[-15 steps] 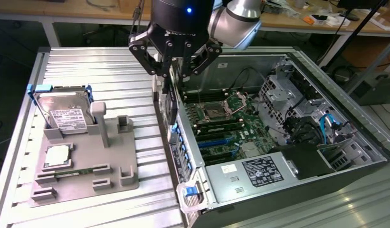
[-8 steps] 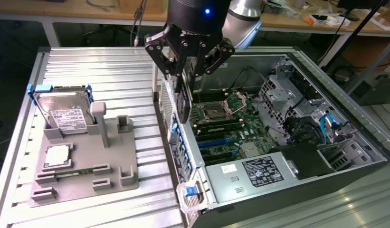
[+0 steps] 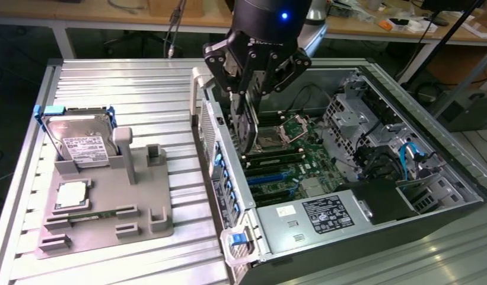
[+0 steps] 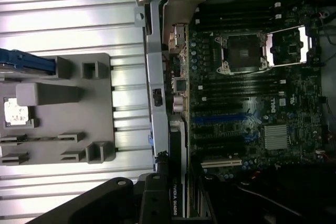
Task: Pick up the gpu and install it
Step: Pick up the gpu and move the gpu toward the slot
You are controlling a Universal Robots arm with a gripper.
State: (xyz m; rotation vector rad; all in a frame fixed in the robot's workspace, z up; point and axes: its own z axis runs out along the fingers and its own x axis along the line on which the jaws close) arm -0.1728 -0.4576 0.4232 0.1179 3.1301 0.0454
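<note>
- Exterior view's left: a grey fixture tray (image 3: 140, 196) is noted on the ribbed table (image 3: 108, 77). A hard drive (image 3: 81, 142) stands upright in its blue-handled holder. No card is seen on the tray.
- Centre: the gripper (image 3: 252, 90) is held over the open computer case (image 3: 433, 196), just inside the rear wall (image 3: 214, 151). It is clenched on the gpu (image 3: 245, 127), which is gripped by its upper end.
- The gpu hangs directly below the claw. Its long axis runs downward and the board is seen nearly edge-on as a thin dark blade. The lower end is seen in line with the memory slots beside the CPU socket (image 3: 276, 135). It is judged to be clear of the motherboard (image 3: 306, 172) and not seated.
- In the wrist view a label reading NVIDIA QUADRO is seen on the card beside the rear wall.
- Exterior view's right: the blue expansion slots (image 3: 267, 176) are noted between the CPU socket and the power supply (image 3: 326, 215). They lie offset from the card's lower end, along the rear wall toward the power supply.
- Whether the card's edge is parallel to those slots cannot be told.
</note>
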